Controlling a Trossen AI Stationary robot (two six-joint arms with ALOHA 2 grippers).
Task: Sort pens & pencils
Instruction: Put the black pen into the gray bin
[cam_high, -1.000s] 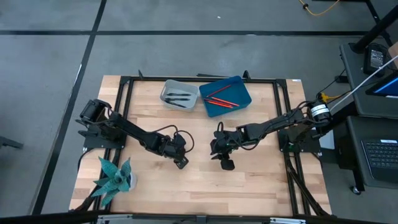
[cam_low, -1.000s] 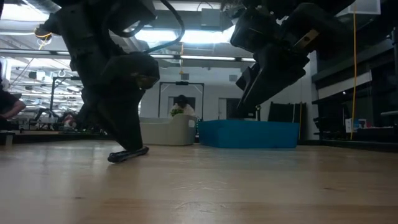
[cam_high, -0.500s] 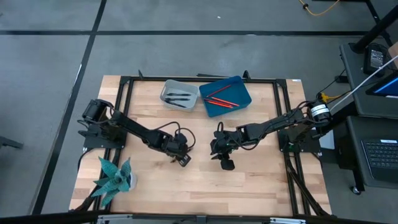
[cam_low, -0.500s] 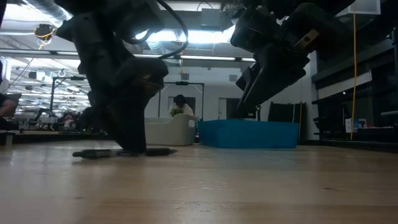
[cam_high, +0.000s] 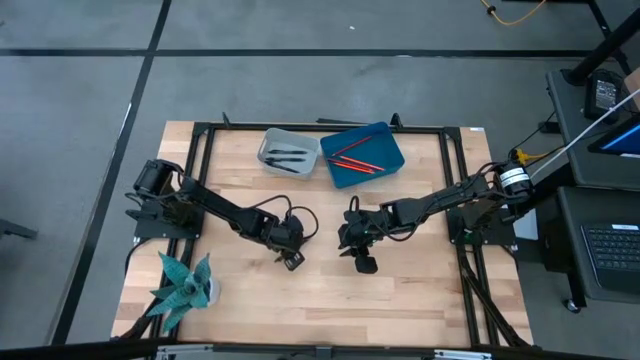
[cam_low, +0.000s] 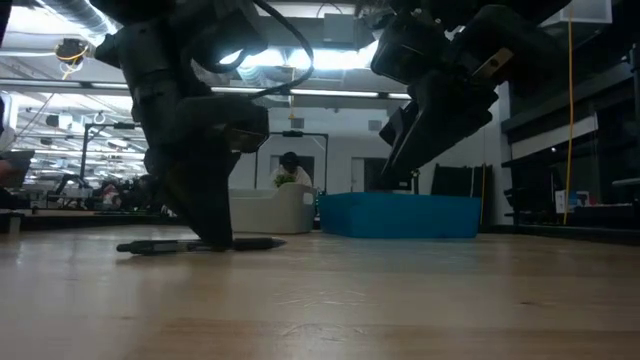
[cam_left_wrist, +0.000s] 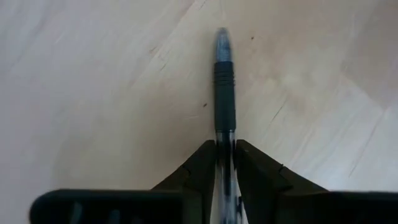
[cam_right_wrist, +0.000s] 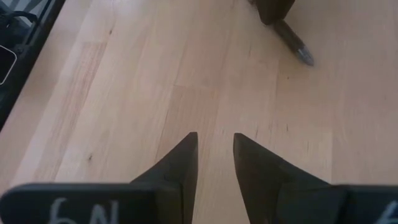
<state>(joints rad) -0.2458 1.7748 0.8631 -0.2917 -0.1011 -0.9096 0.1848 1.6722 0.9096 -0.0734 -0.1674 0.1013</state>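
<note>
A black pen (cam_left_wrist: 224, 93) is seen lying flat on the wooden tabletop (cam_high: 420, 290), just left of centre in the high view, and the left claw (cam_high: 288, 252) is set down right over it. In the left wrist view the pen's barrel is caught between the two dark fingers (cam_left_wrist: 198, 167), pressed from both sides, its tip pointing away. From table height the pen (cam_low: 200, 245) is shown level on the wood beneath the claw.

The right claw (cam_high: 362, 262) is held above the tabletop centre, its fingers (cam_right_wrist: 180, 163) parted with nothing between them.

At the upper middle of the high view, more pens (cam_high: 287, 157) are gathered in the grey tray (cam_high: 268, 143); red pencils (cam_high: 352, 158) are laid in the blue tray (cam_high: 392, 148) just beside it.
</note>
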